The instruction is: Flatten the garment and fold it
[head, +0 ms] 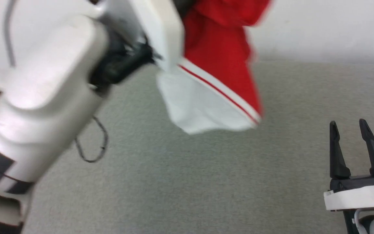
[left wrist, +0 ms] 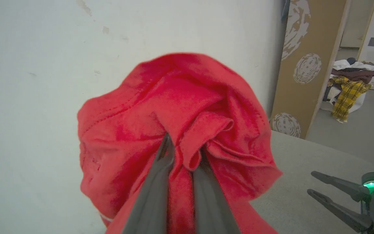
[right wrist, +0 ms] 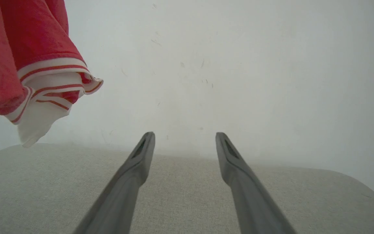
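Our left end effector (left wrist: 184, 146) pinches only a fold of the red white-trimmed jersey shirt (head: 219, 61); our right end effector (head: 347, 123) gapes empty. The hanging weight could pull it free.

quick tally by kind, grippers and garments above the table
grippers: 2, the left gripper shut on cloth, the right gripper open
garments: 1, the red jersey, hanging above the table
total: 3

Makeshift lab: patterned partition boards (left wrist: 307, 65), clothes heap (left wrist: 349, 84).
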